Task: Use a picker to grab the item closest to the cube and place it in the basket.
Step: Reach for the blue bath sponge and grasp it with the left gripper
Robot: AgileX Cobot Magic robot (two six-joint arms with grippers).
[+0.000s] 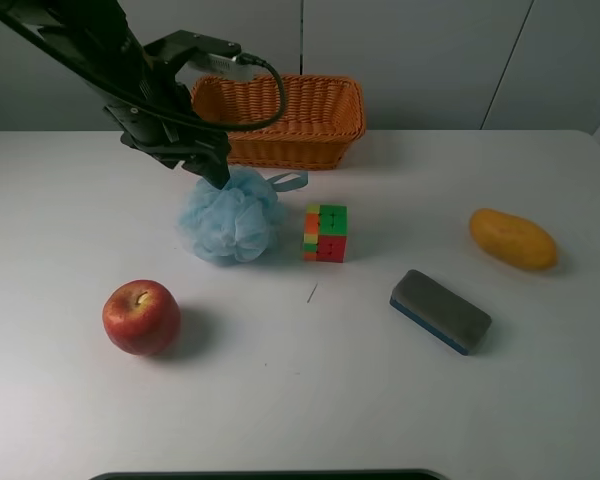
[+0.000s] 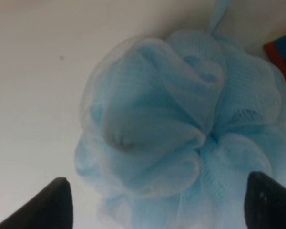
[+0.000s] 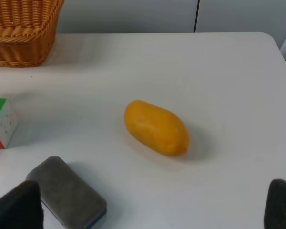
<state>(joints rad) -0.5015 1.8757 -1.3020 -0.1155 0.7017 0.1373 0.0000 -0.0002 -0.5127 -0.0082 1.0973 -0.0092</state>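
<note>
**EXT HIGH VIEW**
- L gripper point(image 1: 216, 172): still above the rear-left top of the blue mesh puff point(image 1: 232, 220); jaw state not readable from here.
- Puff: on the table point(image 1: 310, 400), just L of the cube point(image 1: 325, 233), w/ a narrow gap btwn them. Its loop points toward the basket point(image 1: 280, 120).
- Basket: at the rear of the table, behind puff and cube.
- Other items: 1 apple point(image 1: 140, 317) front L; 1 grey pad point(image 1: 440, 311) front R of cube; 1 yellow fruit point(image 1: 513, 239) far R. All 3 sit well apart from cube.

**L WRIST VIEW**
- Jaws: spread wide, 1 finger each side, puff below them. Contact w/ puff cannot be told.
- Cube: 1 corner shows just past the puff.

**R WRIST VIEW**
- R gripper point(image 3: 148, 205): jaws spread wide, over bare table.
- In sight: yellow fruit mid-frame; grey pad near 1 finger; cube corner; basket corner at rear.
</note>
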